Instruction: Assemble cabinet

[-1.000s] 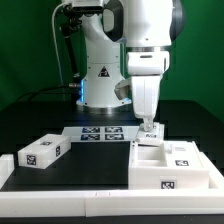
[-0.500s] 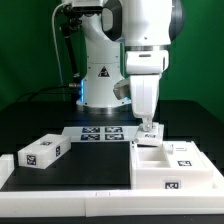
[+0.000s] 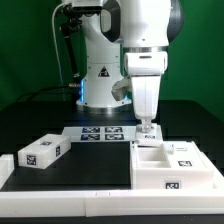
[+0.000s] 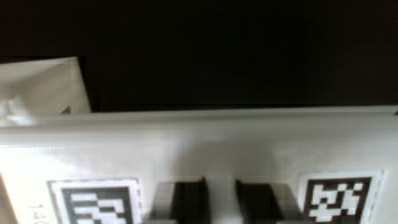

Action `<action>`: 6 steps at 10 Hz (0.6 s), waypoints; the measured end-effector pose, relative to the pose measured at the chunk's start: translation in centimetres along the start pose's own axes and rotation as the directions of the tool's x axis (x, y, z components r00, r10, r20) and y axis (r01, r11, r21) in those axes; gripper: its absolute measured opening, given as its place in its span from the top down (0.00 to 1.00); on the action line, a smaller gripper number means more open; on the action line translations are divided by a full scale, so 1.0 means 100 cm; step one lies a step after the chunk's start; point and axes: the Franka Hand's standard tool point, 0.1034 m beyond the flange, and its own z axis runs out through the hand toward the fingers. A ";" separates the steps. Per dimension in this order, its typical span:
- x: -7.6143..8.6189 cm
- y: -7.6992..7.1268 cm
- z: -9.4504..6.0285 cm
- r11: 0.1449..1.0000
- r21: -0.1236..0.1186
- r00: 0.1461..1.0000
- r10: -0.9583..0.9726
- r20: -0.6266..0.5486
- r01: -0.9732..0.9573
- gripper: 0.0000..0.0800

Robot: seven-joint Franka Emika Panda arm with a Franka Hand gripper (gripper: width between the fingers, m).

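The cabinet (image 3: 178, 172) is lying at the exterior view's right, with its rear edge running across that view. The gripper (image 3: 148, 126) is hanging just behind that edge. The jaw opening is not showing. 1 loose panel (image 3: 42, 152) is lying well apart.

Cabinet (image 3: 150, 172) looks smooth matt plastic (table (image 3: 90, 165) matt)

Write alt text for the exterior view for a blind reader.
A white robot arm reaches down, its tool at the far edge of a large white cabinet box with black-and-white square tags, at the exterior view's right. At the exterior view's left a small white tagged panel lies apart on the black tabletop, the white marker board farther back.
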 end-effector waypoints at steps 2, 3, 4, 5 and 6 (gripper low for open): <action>0.000 0.000 0.000 1.000 0.000 1.000 0.000 0.000 0.000 0.91; -0.001 0.000 0.001 1.000 0.001 1.000 -0.003 0.001 0.003 0.91; -0.003 0.000 0.002 1.000 0.004 1.000 -0.003 0.003 0.003 0.91; -0.003 0.001 0.001 1.000 0.004 1.000 -0.003 0.003 0.003 0.91; -0.003 0.002 0.001 1.000 0.005 1.000 -0.003 0.004 0.003 0.91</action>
